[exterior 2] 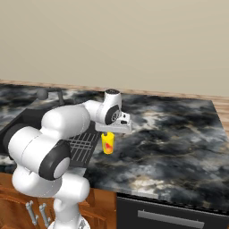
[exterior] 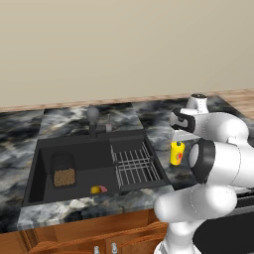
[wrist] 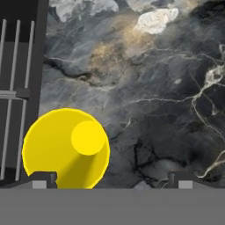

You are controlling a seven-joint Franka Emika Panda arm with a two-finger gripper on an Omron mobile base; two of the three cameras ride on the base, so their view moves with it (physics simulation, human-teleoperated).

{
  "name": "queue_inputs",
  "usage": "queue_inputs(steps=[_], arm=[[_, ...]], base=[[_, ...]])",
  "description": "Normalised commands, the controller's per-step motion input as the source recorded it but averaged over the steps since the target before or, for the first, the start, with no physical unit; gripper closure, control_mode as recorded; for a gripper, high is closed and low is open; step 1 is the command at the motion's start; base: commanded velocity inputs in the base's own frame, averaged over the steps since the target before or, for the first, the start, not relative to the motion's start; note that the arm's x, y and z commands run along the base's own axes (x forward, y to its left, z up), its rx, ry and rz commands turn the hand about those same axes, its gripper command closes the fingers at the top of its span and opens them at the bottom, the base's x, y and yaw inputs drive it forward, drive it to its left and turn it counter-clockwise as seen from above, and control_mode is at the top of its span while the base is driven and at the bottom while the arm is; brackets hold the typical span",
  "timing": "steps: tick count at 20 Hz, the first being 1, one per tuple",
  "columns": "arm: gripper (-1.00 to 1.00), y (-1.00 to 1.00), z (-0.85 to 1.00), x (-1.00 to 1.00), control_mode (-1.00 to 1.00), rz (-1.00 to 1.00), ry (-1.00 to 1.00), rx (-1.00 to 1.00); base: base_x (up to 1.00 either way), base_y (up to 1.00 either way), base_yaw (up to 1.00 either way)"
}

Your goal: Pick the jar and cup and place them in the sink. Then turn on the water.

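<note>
On the dark marbled counter [exterior 2: 170,134], just right of the large black recessed sink [exterior: 44,171], the small bright yellow cup [exterior 2: 107,143] stands upright. Above it hangs the two-finger gripper [wrist: 110,179], jaws spread wide, holding nothing; its fingertips are visible from the right base camera. Inside the sink's left part sits the short brown speckled jar [exterior: 64,171].

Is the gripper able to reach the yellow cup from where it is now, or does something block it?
Probably yes. The gripper hangs open just above the cup, which stands alone on the counter beside the sink. In the hand view the cup sits off toward one fingertip, so a small sideways shift seems needed.
</note>
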Motion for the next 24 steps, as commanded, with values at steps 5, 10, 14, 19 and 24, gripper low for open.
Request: queue_inputs(steps=[5,10,14,19,24], arm=[[-1.0,0.0,-0.03,0.06,-1.0,0.0,0.0,0.0],[-1.0,0.0,-0.06,0.11,-1.0,0.0,0.0,0.0],[-1.0,0.0,-0.1,0.07,-1.0,0.0,0.0,0.0],[-1.0,0.0,-0.14,0.04,-1.0,0.0,0.0,0.0],[-1.0,0.0,-0.16,0.0,-1.0,0.0,0.0,0.0]], base=[[0.0,0.0,0.0],[0.0,0.0,0.0],[0.0,0.0,0.0],[0.0,0.0,0.0],[0.0,0.0,0.0]])
